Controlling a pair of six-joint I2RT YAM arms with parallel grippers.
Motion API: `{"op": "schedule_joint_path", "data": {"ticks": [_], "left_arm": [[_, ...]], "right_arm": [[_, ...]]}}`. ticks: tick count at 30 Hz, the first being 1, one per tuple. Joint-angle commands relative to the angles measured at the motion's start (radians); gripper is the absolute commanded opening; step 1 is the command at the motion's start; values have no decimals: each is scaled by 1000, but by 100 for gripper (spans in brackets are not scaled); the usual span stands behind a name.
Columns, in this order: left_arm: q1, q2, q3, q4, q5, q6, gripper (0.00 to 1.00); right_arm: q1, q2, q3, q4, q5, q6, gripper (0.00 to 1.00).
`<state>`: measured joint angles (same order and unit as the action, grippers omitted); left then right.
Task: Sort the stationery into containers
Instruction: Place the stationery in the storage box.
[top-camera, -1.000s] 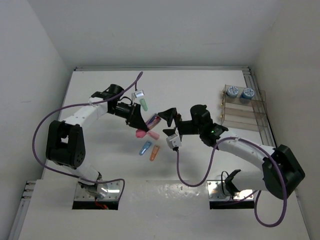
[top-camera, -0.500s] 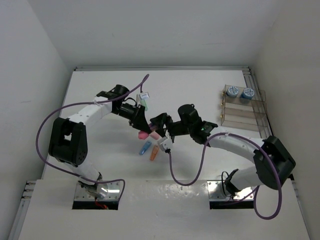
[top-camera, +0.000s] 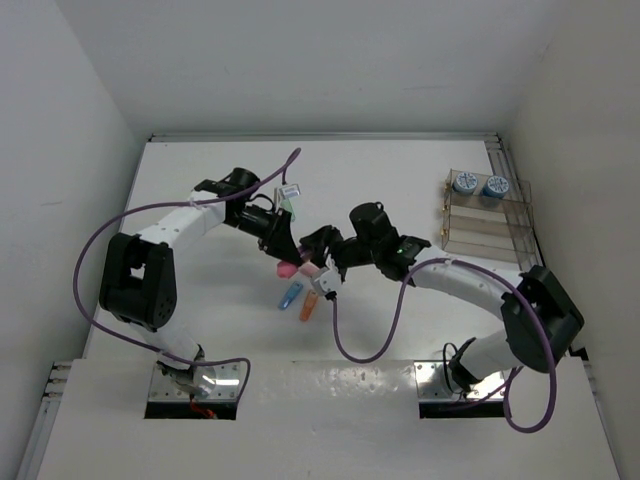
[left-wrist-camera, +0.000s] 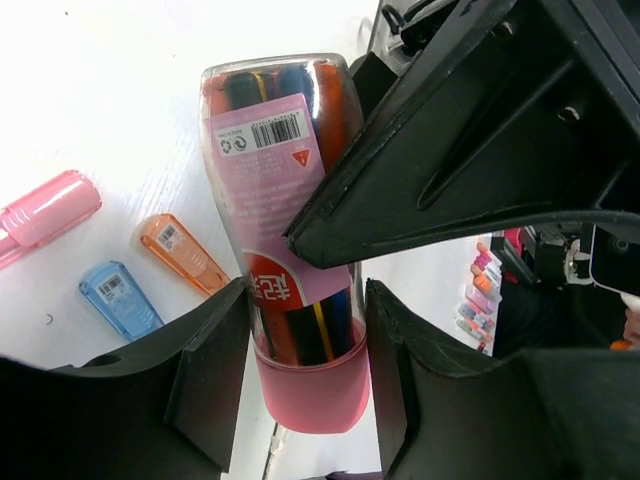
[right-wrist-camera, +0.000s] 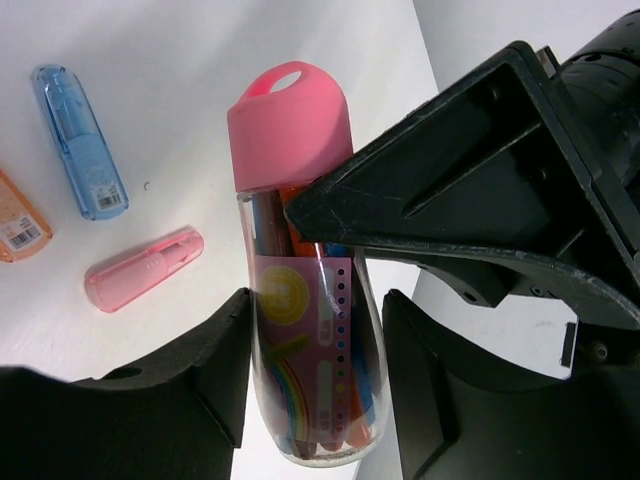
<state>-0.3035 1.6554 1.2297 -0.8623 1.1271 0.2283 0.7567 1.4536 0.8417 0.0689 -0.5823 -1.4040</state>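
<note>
Over the middle of the table, both arms meet on one thing: the pen tube (left-wrist-camera: 275, 170), clear-walled with a pink cap and coloured pens inside, held off the surface. The left gripper (left-wrist-camera: 305, 335) has its fingers narrowed right onto the cap end, pressed to both sides. The right gripper (right-wrist-camera: 315, 345) faces it from the other side, and its fingers sit tight against the clear end too. So it reads as a two-handed hold, a handover by the look of it.

Now the danger. That wall is round and glossy. If the left lets go before the right is squeezing squarely, I'd expect the tube to slip or swing down onto the capsules just below. If both pull at once, it could twist out. And the two sets of fingers overlap closely, so a careless retreat could knock them together.

Count time. One pen tube. Two blue-and-white rolls (top-camera: 465, 183), side by side at the far end of the single clear box (top-camera: 485, 235), far right and well apart from the action. On the table: one blue capsule (right-wrist-camera: 80, 140), one orange capsule (left-wrist-camera: 185, 255), one pink capsule (right-wrist-camera: 145, 268), and one green capsule (top-camera: 292, 207) further back beside the left arm. From above there's a brighter pink patch by the grippers; I cannot tell what it is.
</note>
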Motion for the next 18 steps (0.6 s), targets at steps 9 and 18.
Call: {"op": "schedule_joint_path", "data": {"ticks": [9, 18], "left_arm": [[64, 14, 91, -20, 97, 78, 79], [113, 72, 133, -35, 108, 111, 86]], "right_arm": [[-267, -142, -44, -10, 45, 168, 0], [-631, -190, -69, -49, -14, 143, 0]]}}
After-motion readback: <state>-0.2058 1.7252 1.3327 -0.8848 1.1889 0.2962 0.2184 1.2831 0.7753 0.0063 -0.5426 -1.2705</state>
